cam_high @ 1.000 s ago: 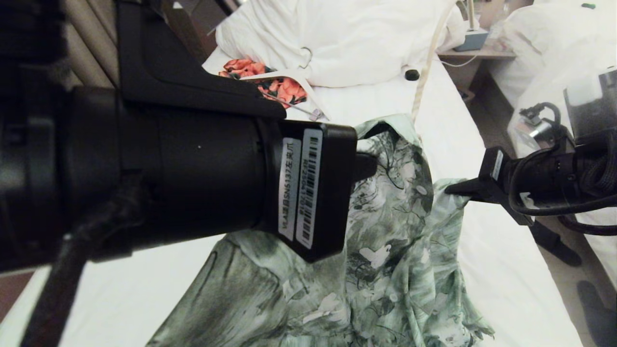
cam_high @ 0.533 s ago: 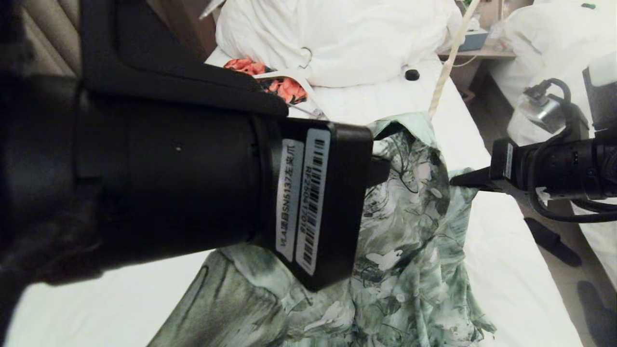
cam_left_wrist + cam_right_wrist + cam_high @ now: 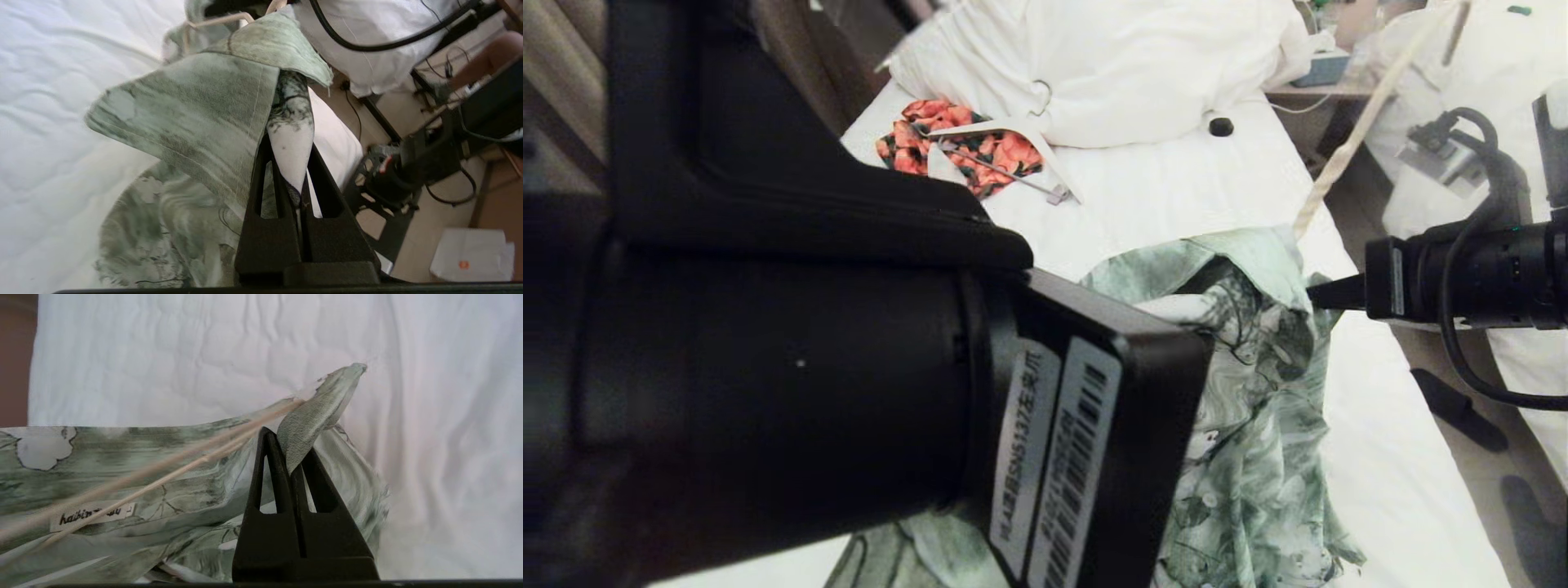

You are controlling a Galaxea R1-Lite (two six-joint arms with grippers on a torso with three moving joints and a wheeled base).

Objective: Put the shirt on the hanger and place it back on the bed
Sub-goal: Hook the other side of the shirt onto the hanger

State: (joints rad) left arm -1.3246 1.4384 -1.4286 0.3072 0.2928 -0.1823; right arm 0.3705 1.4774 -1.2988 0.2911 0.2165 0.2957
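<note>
White bed (image 3: pixel 1217 175) lay beneath the shirt (image 3: pixel 1258 425), whose neck label read "haibin". Left gripper (image 3: pixel 291 134) and right gripper (image 3: pixel 292 453) each pinched shirt fabric, jaws closed. The hanger (image 3: pixel 163 471) lay inside the collar.

The shirt (image 3: pixel 1258 392) is pale green mottled with darker grey-green, printed with white flowers and thin dark vine lines; its collar (image 3: pixel 282 45), just past the black left gripper (image 3: pixel 300 190), is a flatter, lighter green, and the fold pinched between those fingers shows white with dark sprigs. A white label with black script (image 3: pixel 92 514) sits beside the black right gripper (image 3: pixel 292 465). The hanger (image 3: pixel 163 471) crossing next to that gripper is cream. The bed (image 3: pixel 1176 196) beyond both grippers is plain white, and farther off lies an orange-and-black floral garment (image 3: pixel 964 147) under a white hanger (image 3: pixel 1005 131)
</note>
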